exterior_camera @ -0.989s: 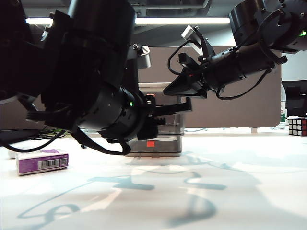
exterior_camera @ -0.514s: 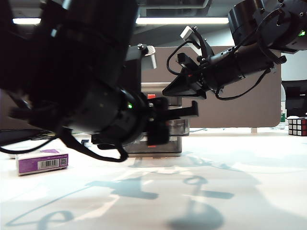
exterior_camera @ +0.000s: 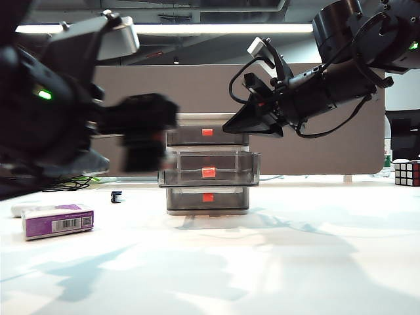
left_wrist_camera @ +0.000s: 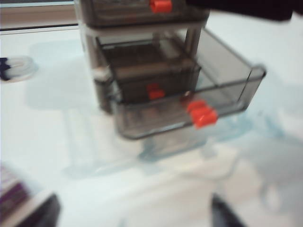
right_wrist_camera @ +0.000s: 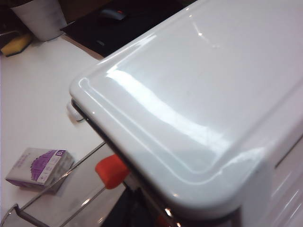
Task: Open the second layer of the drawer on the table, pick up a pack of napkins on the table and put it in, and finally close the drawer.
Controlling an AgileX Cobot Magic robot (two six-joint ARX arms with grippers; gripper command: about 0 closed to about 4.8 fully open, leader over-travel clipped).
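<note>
The drawer (exterior_camera: 207, 128) stands mid-table, and its second layer (exterior_camera: 209, 172) is pulled out, red-orange tab forward. My left gripper (exterior_camera: 154, 131), blurred, hangs left of the unit, clear of it. In the left wrist view the left gripper (left_wrist_camera: 135, 215) is open with only bare table between its fingertips (left_wrist_camera: 47, 213), and the second layer (left_wrist_camera: 189, 94) sits empty ahead. The pack of napkins (exterior_camera: 58, 220) lies on the table (exterior_camera: 262, 262) at the left; the pack of napkins (right_wrist_camera: 40, 165) also shows in the right wrist view. My right gripper (exterior_camera: 252, 121) rests at the unit's top (right_wrist_camera: 189, 85), its jaws shut.
A white oblong case (exterior_camera: 20, 210) lies behind the napkins, and a small dark object (exterior_camera: 116, 196) sits left of the drawer. A Rubik's cube (exterior_camera: 407, 172) is at the far right. A brown partition (exterior_camera: 315, 151) closes off the back.
My left gripper has opened, let go at the drawer front, and drawn back left and upward. The middle drawer stays pulled out. The right arm has held still.
</note>
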